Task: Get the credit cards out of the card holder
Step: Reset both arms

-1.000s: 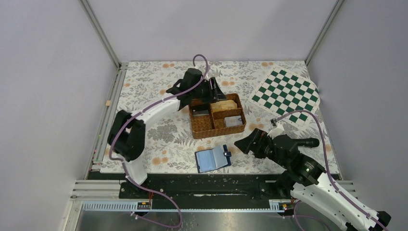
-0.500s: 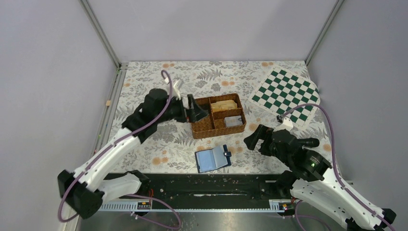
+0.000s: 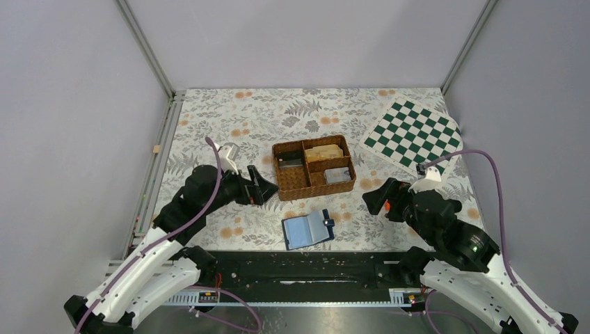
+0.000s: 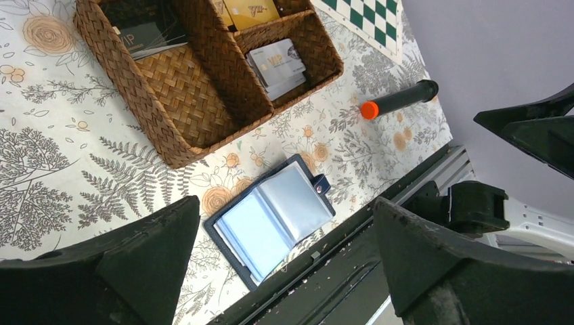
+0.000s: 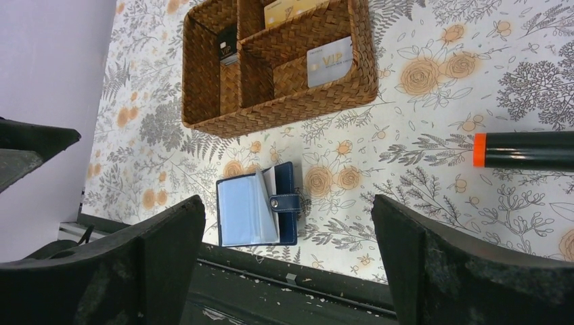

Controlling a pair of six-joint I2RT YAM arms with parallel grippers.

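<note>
Floral-print worktop [image 3: 222, 111], grey walls all round, and right at the near edge lies the card holder [image 3: 307, 229]. It's flat and open, pale blue pockets up, its long axis running left to right along that edge with a slight tilt, and the snap tab [image 3: 328, 223] is on the right-hand end. Any card in those pockets? Can't tell; both wrist views show them pale and blank. A little farther out an arm hangs on each flank, the left fingers [image 4: 142, 257] spread wide and holding nothing, the right fingers [image 5: 156, 250] just as wide and just as bare. The holder sits between the two and closer to the bases than either, so any pick means reaching back and down. The left looks a shade nearer, though the tab end faces the right arm. Off to the right lies a black marker [image 5: 524, 149] with an orange cap. Beyond, the wicker tray [image 3: 316, 191] holds a black card [image 3: 291, 161], gold cards [image 3: 325, 151] and a silver card [image 3: 338, 176], each in its own compartment, so I'd judge the job close to done. Farthest back, right, the chequered mat [image 3: 414, 132].
</note>
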